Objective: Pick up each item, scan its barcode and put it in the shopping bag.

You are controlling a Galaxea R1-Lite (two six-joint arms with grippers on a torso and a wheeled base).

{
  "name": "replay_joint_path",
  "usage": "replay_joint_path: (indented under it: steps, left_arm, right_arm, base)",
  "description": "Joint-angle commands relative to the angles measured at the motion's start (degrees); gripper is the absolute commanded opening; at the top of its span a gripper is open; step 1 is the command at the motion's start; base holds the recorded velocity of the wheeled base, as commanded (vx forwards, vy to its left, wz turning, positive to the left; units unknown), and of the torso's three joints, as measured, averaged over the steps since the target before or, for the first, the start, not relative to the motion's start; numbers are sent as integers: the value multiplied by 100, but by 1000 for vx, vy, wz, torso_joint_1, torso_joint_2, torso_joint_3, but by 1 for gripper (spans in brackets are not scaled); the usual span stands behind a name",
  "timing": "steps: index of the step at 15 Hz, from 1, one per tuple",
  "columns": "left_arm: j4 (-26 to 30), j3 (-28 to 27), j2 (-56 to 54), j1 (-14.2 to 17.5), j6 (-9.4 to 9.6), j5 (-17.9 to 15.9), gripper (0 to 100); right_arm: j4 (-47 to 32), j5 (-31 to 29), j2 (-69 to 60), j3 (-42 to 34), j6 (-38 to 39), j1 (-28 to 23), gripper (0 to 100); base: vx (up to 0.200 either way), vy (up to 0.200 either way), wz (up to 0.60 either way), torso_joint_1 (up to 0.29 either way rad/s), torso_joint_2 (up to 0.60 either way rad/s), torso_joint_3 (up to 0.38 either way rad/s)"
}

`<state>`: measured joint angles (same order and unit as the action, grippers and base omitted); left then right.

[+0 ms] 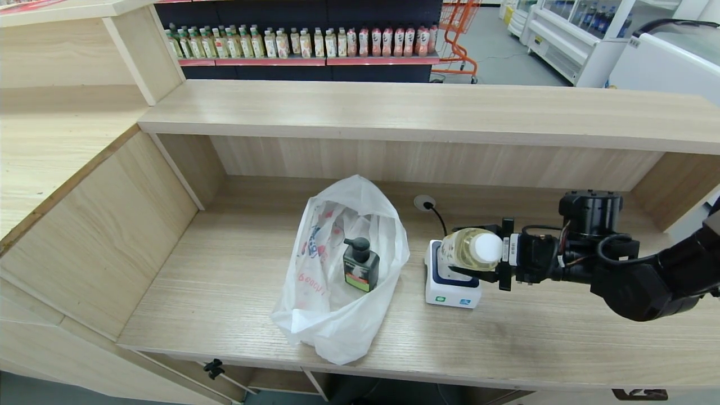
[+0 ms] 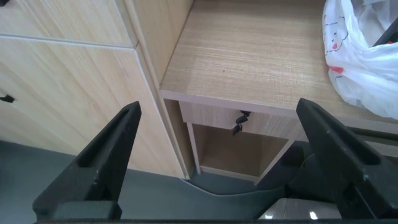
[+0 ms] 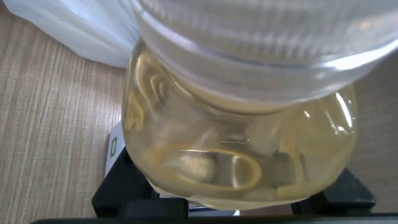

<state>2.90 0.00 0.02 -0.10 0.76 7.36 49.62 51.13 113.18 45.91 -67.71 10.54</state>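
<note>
My right gripper (image 1: 478, 251) is shut on a clear bottle of yellow liquid (image 1: 464, 249) with a white cap, held nearly upright just above the white barcode scanner (image 1: 450, 287). Up close, the bottle (image 3: 239, 134) hides most of the scanner (image 3: 115, 149) beneath it. The white shopping bag (image 1: 337, 270) lies open on the counter to the left of the scanner, with a dark pump bottle (image 1: 360, 264) standing inside. My left gripper (image 2: 217, 168) hangs open above the counter's front left corner, and an edge of the bag (image 2: 357, 59) shows beyond it.
The wooden counter (image 1: 225, 270) has a raised back ledge and side walls. A black cable runs from a socket (image 1: 424, 202) to the scanner. A drawer with a black handle (image 2: 239, 121) sits under the counter's edge.
</note>
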Motion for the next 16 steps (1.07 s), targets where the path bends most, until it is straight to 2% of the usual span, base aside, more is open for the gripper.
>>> replay_joint_path:
  steps: [1,3,5,8,10,13,15,16]
  left_arm:
    - [0,0,-2,1,-5,2,100]
    - [0,0,-2,1,-5,2,100]
    - [0,0,-2,1,-5,2,100]
    - [0,0,6,1,-5,2,100]
    - [0,0,6,1,-14,11,100]
    - [0,0,-2,1,-23,11,100]
    - [0,0,6,1,-14,2,100]
    - [0,0,-2,1,-23,11,100]
  right_arm:
    - [-13,3,-33,14,12,0,0]
    - [-13,11,-340,67,258,9,0]
    - [39,38,-727,243,1075,27,0]
    - [681,-41,-999,392,3299,44,0]
    - [1129,-832,-964,313,4696,123,0]
    - [1173,-2353,-885,410,6920,756,0]
    - [1129,-2907,-630,586,7931,1072,0]
    - [945,-2995,-525,665,8071,1152,0]
  base:
    - [0,0,0,0,0,0]
    - [0,0,0,0,0,0]
    - [0,0,0,0,0,0]
    - [0,0,0,0,0,0]
    - [0,200,0,0,5,0]
    - [0,200,0,7,2,5]
    - [0,100,0,4,1,-1]
    - [0,0,0,0,0,0]
